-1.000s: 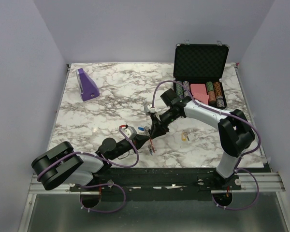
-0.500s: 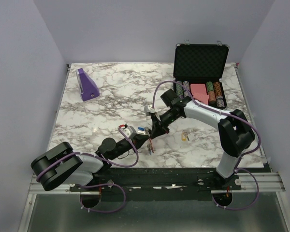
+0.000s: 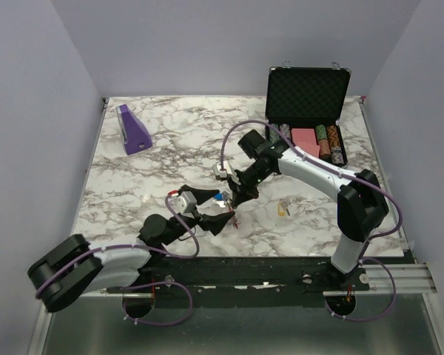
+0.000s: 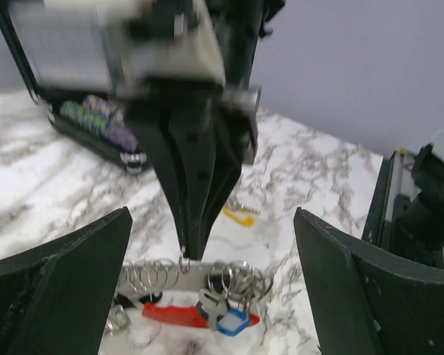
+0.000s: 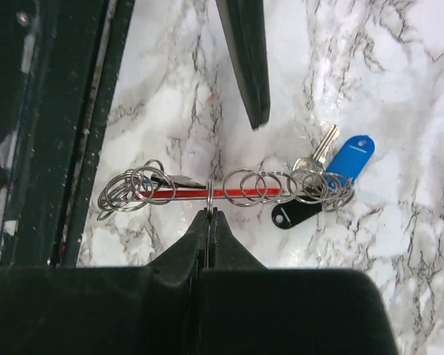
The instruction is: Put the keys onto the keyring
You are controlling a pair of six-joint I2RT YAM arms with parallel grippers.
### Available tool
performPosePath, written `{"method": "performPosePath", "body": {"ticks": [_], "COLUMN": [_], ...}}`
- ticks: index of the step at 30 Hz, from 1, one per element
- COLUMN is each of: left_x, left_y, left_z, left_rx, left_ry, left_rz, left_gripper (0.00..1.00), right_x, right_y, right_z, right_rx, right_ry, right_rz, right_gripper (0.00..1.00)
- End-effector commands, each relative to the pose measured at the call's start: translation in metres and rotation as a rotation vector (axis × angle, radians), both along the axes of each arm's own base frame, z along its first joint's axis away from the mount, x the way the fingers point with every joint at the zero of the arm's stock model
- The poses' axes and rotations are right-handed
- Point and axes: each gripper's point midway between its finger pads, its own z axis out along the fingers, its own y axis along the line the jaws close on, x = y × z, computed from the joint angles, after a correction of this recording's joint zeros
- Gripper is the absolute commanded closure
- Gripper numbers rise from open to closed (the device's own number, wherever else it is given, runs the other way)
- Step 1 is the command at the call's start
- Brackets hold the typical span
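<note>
The right claw is pinched fully together, its two tips nipping one thin metal ring near the middle of the keyring. The keyring is a red bar strung with many wire rings. It lies crosswise just in front of the claw, low over the marble bench, and I cannot tell whether it rests there or is lifted a little. At one end of the bar the rings bunch up. At the other end hang a blue plastic piece, a black tag and a small silver key.

The left claw is spread wide and holds nothing. In its wrist view its fingers stand at either side, with the right claw coming down between them onto the ring. From above, the left claw faces the right claw near the front middle of the bench, and the keyring sits just beside their tips.

The yellow key lies alone on the bench to the right, apart from both claws. An open poker-chip case stands at the far right and a purple block at the far left.
</note>
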Motion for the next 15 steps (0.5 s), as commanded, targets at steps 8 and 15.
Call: {"method": "performPosePath", "body": {"ticks": [8, 15], "left_x": [-0.016, -0.020], "left_y": [0.040, 0.024], "left_z": [-0.032, -0.046], "left_rx": [0.148, 0.210], "left_ry": [-0.014, 0.017], "left_rz": [0.072, -0.012], "left_gripper": [0.01, 0.04], "right_x": [0.013, 0.007], "right_y": [-0.031, -0.021], "right_z": [-0.012, -0.007], "right_rx": [-0.310, -0.253], "right_ry": [-0.192, -0.157], "right_rz": [0.010, 0.031], "right_gripper": [0.99, 0.99]}}
